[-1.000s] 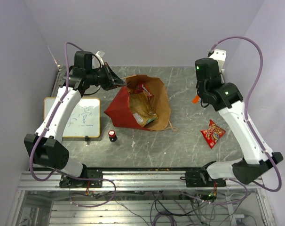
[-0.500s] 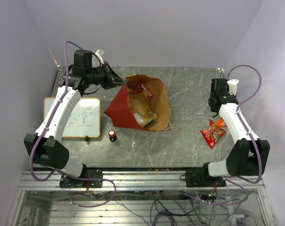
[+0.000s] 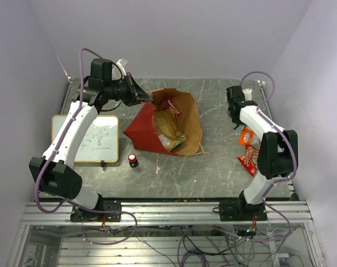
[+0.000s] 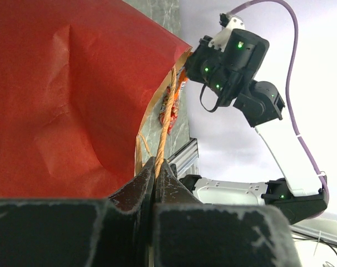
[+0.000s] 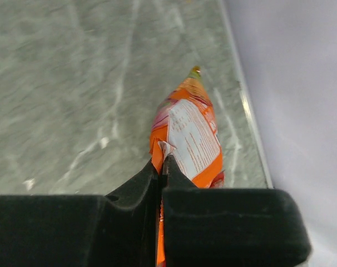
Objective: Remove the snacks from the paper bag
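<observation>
Paper bag [image 3: 140, 130] handle [image 4: 165, 119] in left claw [image 4: 155, 164]; orange packet [image 5: 188, 133] in right claw [image 5: 160, 162].

Grey marbled counter [image 3: 216, 108], white board [image 3: 86, 139] with scribbled writing lying flat at its left edge, small red-and-black cylinder [image 3: 133, 161] upright just beside the board's near right corner, pale lilac walls [image 3: 174, 33].

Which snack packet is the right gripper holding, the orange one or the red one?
The orange packet, pinched in the shut right gripper; the red packet lies loose on the table.
</observation>
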`<state>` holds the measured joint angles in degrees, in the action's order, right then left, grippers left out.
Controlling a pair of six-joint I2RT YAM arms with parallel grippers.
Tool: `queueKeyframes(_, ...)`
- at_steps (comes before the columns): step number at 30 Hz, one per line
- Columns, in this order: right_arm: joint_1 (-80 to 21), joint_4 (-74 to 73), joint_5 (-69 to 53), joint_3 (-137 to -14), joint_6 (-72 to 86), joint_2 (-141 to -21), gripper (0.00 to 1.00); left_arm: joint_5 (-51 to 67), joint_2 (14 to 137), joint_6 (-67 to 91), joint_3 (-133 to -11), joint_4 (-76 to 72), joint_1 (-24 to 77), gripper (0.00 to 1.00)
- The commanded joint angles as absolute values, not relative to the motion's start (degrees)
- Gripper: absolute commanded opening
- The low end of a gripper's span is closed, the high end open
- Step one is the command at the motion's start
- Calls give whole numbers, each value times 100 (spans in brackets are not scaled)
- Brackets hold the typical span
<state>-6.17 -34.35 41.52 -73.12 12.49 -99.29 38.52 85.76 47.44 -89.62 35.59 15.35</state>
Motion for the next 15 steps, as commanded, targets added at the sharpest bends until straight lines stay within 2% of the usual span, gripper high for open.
queueKeyframes(1, -930, -3663, 3953, -7327, 1686, -9983, 0, 4103, 8489, 4786, -9182, 3596, 1588, 7)
queueKeyframes(3, -947, -3690, 4032, -7325, 1712, -10062, 0, 4091, 8457, 4800, -9100, 3560, 1610, 7)
queueKeyframes(5, -949, -3605, 4040, -7257, 1606, -10085, 5, 4148, 8419, 4898, -8997, 3434, 1625, 7)
queueKeyframes(15, -980, -3502, 2854, -7254, 1377, -9806, 56, 4162, 8343, 4823, -9101, 3500, 1630, 7)
